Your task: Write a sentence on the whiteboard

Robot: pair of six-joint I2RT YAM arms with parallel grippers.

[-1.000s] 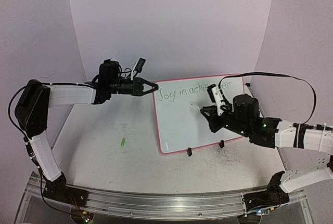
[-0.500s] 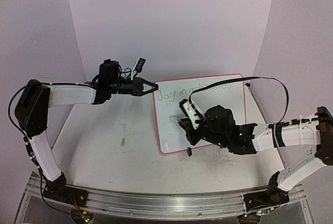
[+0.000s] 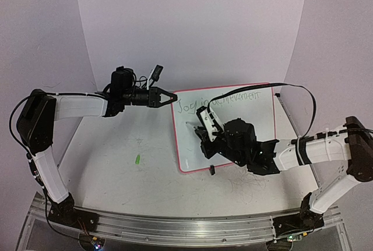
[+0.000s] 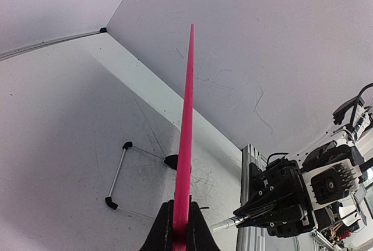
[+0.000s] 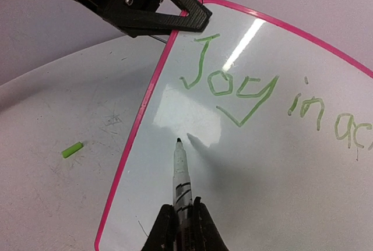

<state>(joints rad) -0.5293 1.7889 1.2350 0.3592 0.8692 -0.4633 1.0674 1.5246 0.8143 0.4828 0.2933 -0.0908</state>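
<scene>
- Top external: The whiteboard sits right of centre on the bench. Its long axis runs across, from the left arm's reach toward the right wall, and its writing face is turned up to us. The right arm hides much of the board's lower right. A black cable crosses the sentence along the top rim, so we read the green line only in parts. The left arm stretches in level from the left, with the left claw at the board's top left corner. The right arm bends in low from the right, with the right claw over the board's left part.
- Left wrist: We see the board edge-on, a thin pink rim pointing up and away. The left claw is cut off at the bottom edge and is pressed on that rim from both sides. A black clip foot shows just beside the rim.
- Right wrist: The right claw pinches a marker that points straight away, toward "Joy". Its tip is close to the white surface, but we cannot tell whether it touches. The sentence is cut off at the right after "in ac". A small green piece lies on the bench, apart from the rim.
</scene>
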